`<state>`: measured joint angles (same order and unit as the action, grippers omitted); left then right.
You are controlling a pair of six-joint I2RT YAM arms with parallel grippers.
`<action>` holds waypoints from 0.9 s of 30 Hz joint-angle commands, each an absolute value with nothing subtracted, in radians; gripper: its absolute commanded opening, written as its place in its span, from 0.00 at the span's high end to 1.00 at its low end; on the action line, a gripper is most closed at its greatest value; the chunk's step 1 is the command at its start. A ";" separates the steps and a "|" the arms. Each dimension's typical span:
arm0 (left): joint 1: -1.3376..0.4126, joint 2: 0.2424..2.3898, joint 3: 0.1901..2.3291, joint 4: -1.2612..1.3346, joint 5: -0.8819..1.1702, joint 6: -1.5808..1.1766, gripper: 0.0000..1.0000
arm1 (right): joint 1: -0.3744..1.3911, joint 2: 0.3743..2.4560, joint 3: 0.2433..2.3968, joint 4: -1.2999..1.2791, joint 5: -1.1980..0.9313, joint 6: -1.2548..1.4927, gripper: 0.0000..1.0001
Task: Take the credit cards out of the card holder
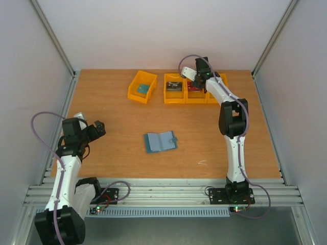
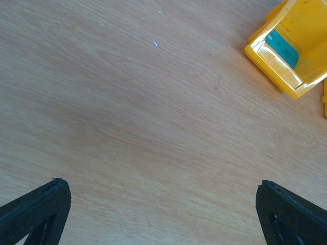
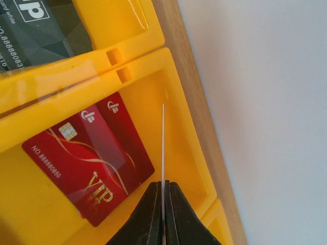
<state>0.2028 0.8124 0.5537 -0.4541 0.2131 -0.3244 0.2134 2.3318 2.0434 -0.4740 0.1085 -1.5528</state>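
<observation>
Card holder [image 1: 161,142] mid-table, well apart | right end effector [image 3: 162,191] pinches credit card [image 3: 162,143] over yellow bin [image 3: 186,138] | left end effector [image 2: 159,182] splayed

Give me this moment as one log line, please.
right hand: shut on edge-on card at yellow bin | left hand: open | card holder: open

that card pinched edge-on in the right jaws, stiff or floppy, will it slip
Probably stiff: the card stands straight out of the right jaws, no droop. Likely light and thin, showing only as a line. Possibly slippery: the red cards in the yellow bin look glossy.
</observation>
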 commanded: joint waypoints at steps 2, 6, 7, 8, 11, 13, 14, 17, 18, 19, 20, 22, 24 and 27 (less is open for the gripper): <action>0.212 0.835 0.544 -0.381 0.218 -0.320 0.01 | 0.222 2.390 2.056 -0.408 0.128 -1.635 0.99; 0.212 0.844 0.546 -0.379 0.215 -0.318 0.01 | 0.224 2.400 2.031 -0.401 0.148 -1.657 0.99; 0.212 0.846 0.547 -0.379 0.215 -0.316 0.01 | 0.224 2.402 2.026 -0.399 0.147 -1.655 0.99; 0.212 0.848 0.547 -0.378 0.216 -0.316 0.01 | 0.224 2.406 2.024 -0.395 0.146 -1.653 0.99; 0.211 0.854 0.545 -0.372 0.218 -0.313 0.01 | 0.224 2.420 2.025 -0.381 0.136 -1.655 0.99; 0.212 0.854 0.542 -0.369 0.217 -0.312 0.01 | 0.227 2.428 2.023 -0.380 0.134 -1.661 0.97; 0.211 0.856 0.543 -0.370 0.217 -0.311 0.01 | 0.229 2.431 2.019 -0.381 0.134 -1.667 0.96; 0.212 0.857 0.545 -0.369 0.214 -0.311 0.01 | 0.233 2.429 2.001 -0.381 0.147 -1.687 0.90; 0.212 0.859 0.546 -0.368 0.213 -0.310 0.01 | 0.233 2.428 1.997 -0.379 0.152 -1.689 0.88; 0.211 0.859 0.547 -0.367 0.213 -0.308 0.01 | 0.233 2.426 1.995 -0.379 0.155 -1.690 0.85; 0.212 0.859 0.547 -0.364 0.213 -0.306 0.01 | 0.233 2.423 1.996 -0.384 0.156 -1.692 0.83; 0.210 0.859 0.545 -0.362 0.216 -0.304 0.01 | 0.233 2.416 1.996 -0.389 0.155 -1.701 0.79; 0.212 0.857 0.541 -0.362 0.220 -0.304 0.01 | 0.233 2.408 2.000 -0.390 0.157 -1.703 0.71; 0.212 0.853 0.541 -0.361 0.227 -0.311 0.01 | 0.233 2.398 1.999 -0.410 0.155 -1.724 0.53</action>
